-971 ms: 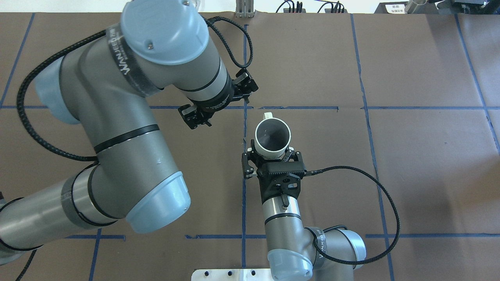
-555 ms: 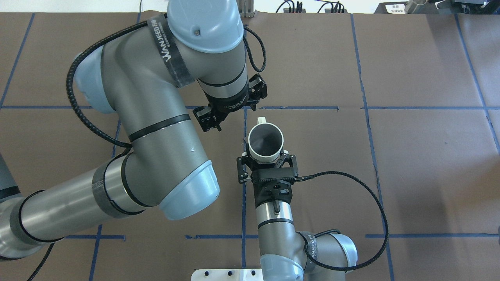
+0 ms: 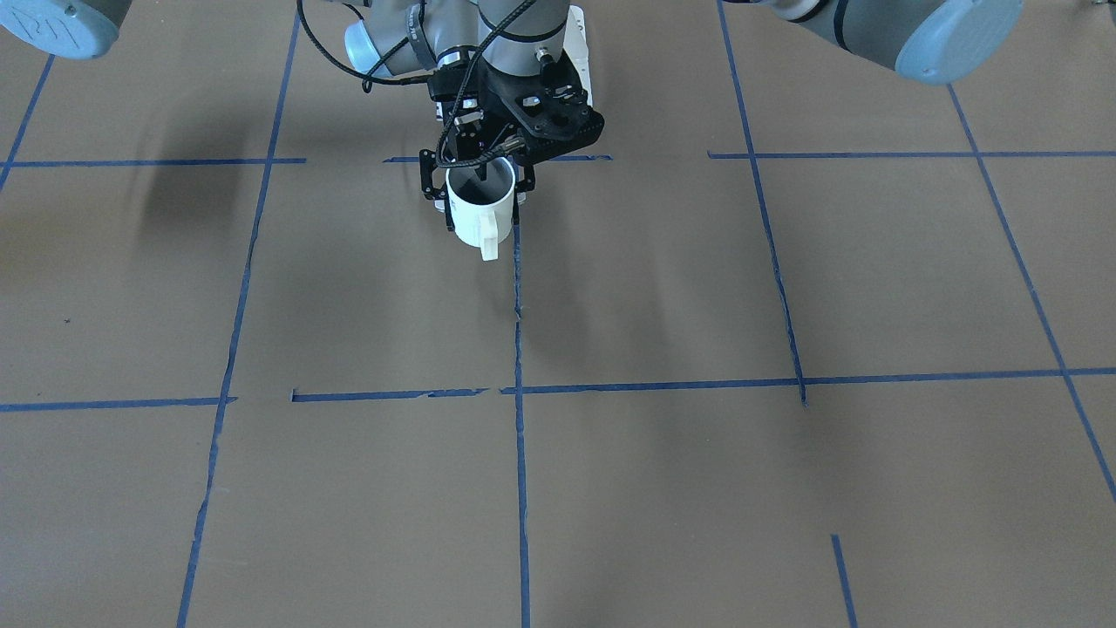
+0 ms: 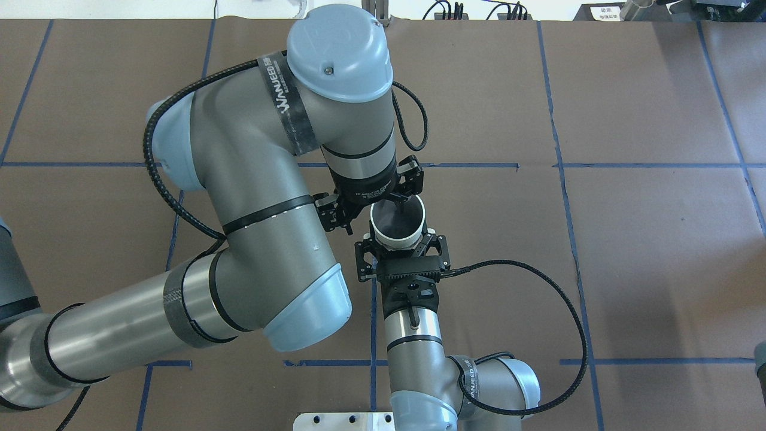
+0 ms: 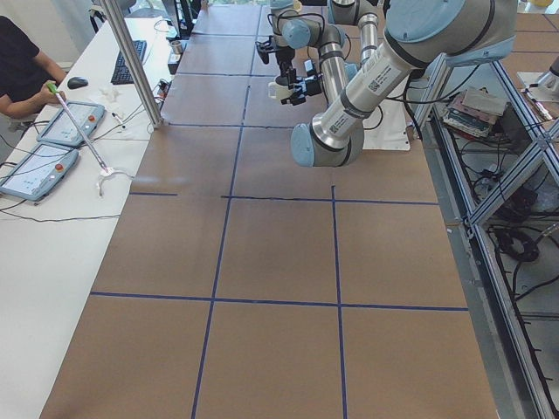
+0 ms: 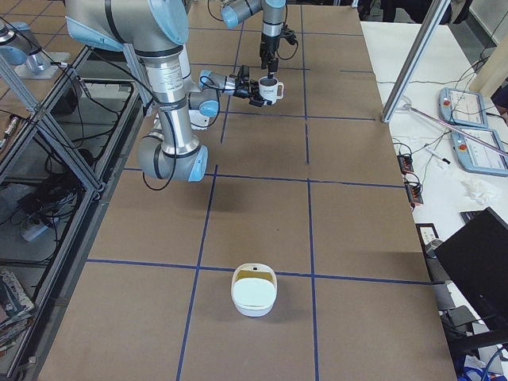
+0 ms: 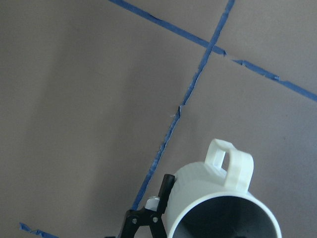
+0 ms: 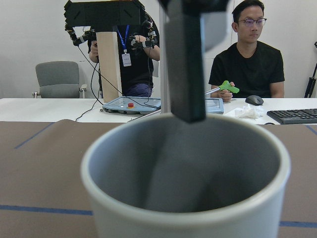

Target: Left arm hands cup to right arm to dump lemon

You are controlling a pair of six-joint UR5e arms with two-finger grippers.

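Swung the left gripper (image 4: 372, 212) in over the cup (image 4: 396, 222) clamped in the right gripper (image 4: 400, 240) — splayed wide, one finger (image 8: 184, 64) inside the rim.

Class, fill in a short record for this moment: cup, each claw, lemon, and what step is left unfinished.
cup: upright, gripped at its wall, handle toward the operators' side
right claw: shut on the cup
left claw: open, one finger down inside the cup's mouth
lemon: not visible
unfinished: left claw not yet closed on the rim
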